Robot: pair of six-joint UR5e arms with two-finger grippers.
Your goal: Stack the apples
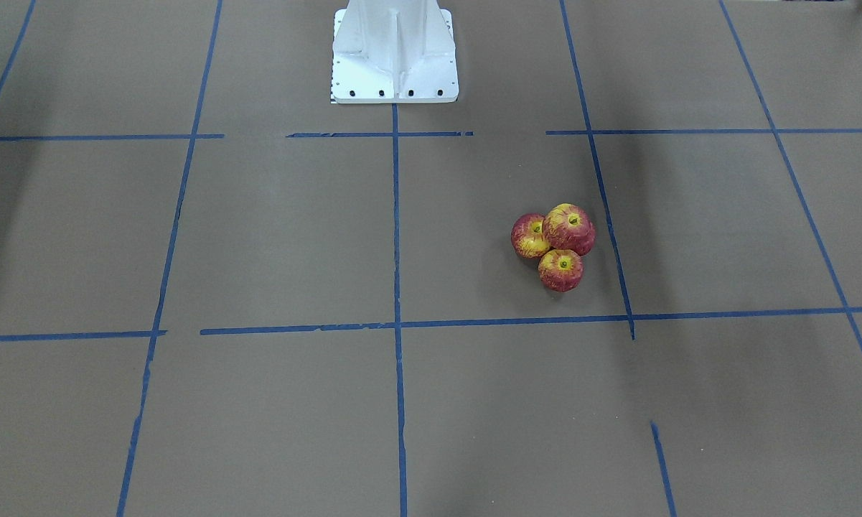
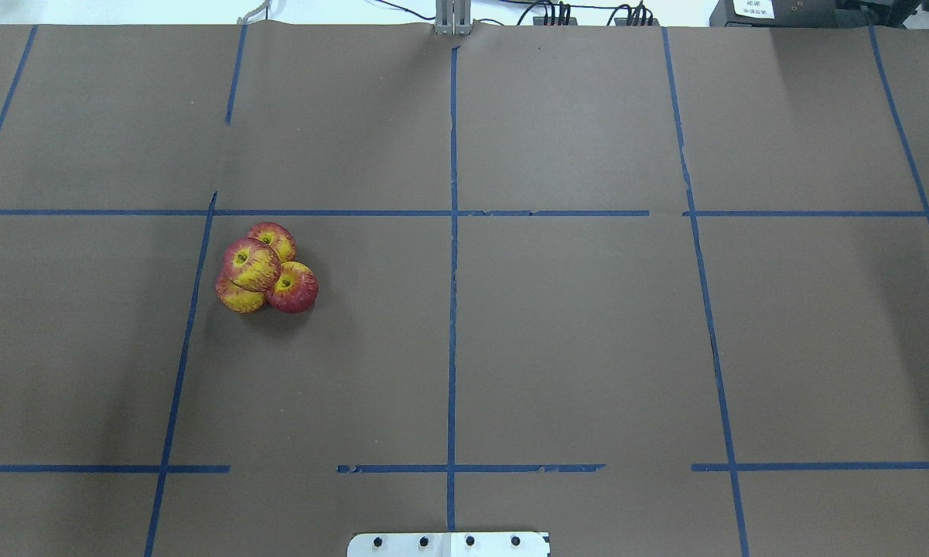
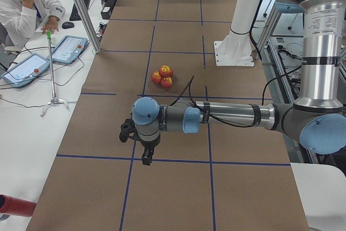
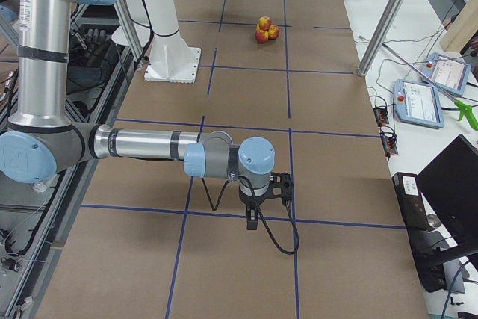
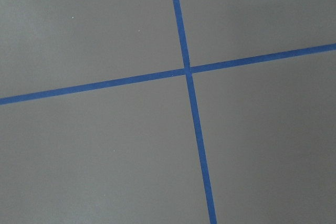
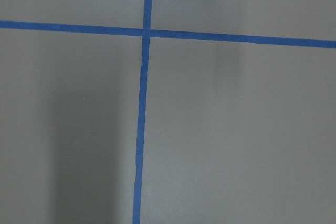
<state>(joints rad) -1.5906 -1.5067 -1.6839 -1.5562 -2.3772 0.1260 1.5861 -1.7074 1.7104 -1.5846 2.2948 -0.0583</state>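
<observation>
Four red-and-yellow apples [image 2: 251, 263] sit in a tight pile on the brown table, on my left side. One apple rests on top of three others [image 2: 294, 288]. In the front-facing view the top apple [image 1: 568, 228] hides one of them. The pile also shows in the left side view [image 3: 163, 76] and far off in the right side view [image 4: 264, 29]. My left gripper [image 3: 146, 157] hangs over the table well short of the pile. My right gripper [image 4: 252, 220] hangs at the table's other end. I cannot tell whether either is open. Both wrist views show only bare table.
Blue tape lines [image 2: 452, 309] grid the brown paper. My white base pedestal [image 1: 395, 57] stands at the table's middle edge. A seated operator [image 3: 24, 4], tablets [image 3: 67, 48] and metal posts [image 3: 81, 9] line the far side.
</observation>
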